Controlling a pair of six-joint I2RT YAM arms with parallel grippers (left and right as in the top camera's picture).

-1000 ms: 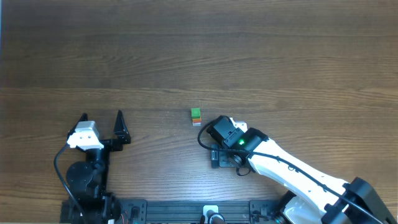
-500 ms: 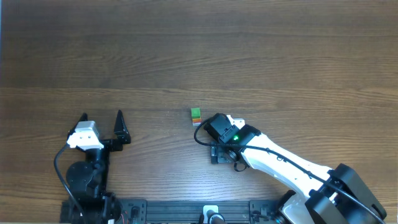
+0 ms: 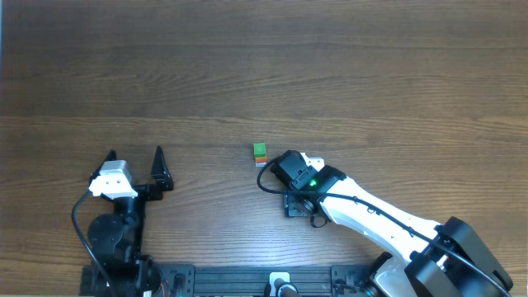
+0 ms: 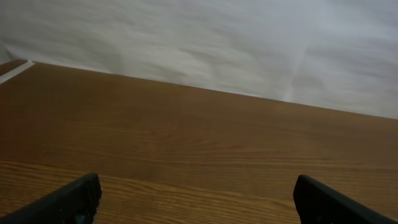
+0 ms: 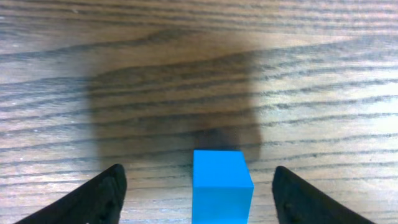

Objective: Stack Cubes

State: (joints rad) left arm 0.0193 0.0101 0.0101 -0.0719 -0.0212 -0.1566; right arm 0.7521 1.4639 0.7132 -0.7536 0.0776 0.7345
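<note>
A small stack, a green cube [image 3: 260,149] on an orange one, stands near the table's middle. Just to its right hangs my right gripper [image 3: 280,175], pointing down at the wood. In the right wrist view a blue cube [image 5: 222,185] rests on the table between the fingers of that gripper [image 5: 200,190]. The fingers are closing, with a gap on each side of the cube. My left gripper [image 3: 134,154] is at the left near its base, open and holding nothing, with bare table ahead of it [image 4: 199,208].
Dark wooden table [image 3: 264,74] stretches free to the far side and to both sides of the stack. A pale wall [image 4: 199,43] rises beyond the table's edge in the left wrist view.
The right arm shifted slightly left towards the stack and came down a little, and its gripper has begun to close. The left arm has not moved.
</note>
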